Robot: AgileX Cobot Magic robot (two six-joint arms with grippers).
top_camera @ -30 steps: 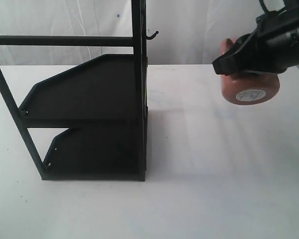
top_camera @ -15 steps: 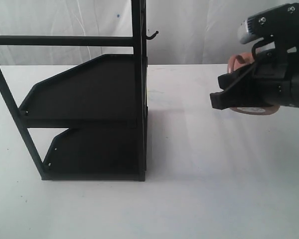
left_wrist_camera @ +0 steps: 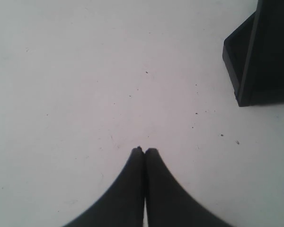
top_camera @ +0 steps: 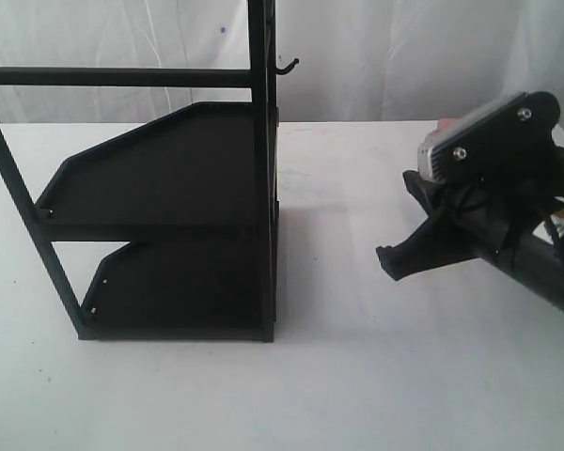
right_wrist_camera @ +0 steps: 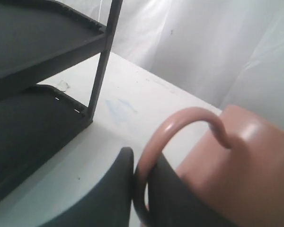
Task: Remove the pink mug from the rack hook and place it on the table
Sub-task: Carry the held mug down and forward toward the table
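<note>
in the outside view, the tall black rack (top_camera: 169, 197) stands on the left of the white table (top_camera: 338, 376). the little hook (top_camera: 287, 66) sticks out near the top of its post. a white cloth (top_camera: 404, 56) hangs behind. the right gripper (top_camera: 395, 258) is about halfway up on the right side, well apart from the rack, and its tip points toward the rack. the pink mug (top_camera: 444, 123) is off the hook and almost all hidden behind that gripper; only a tiny pink bit shows. you cannot tell here if the mug touches the table.

in the left wrist view, the left gripper (left_wrist_camera: 144, 150) hangs over bare table. its two black fingers (left_wrist_camera: 130, 189) are pressed together with nothing between them. a bottom corner of the rack is near, off to one side.

in the right wrist view, the two dark fingers of the right gripper are close together and pinch the thin loop handle (right_wrist_camera: 180, 122) of the pink mug. the round body of the mug sits right beside the fingers. the two shelves of the rack and the white table are past the mug.
</note>
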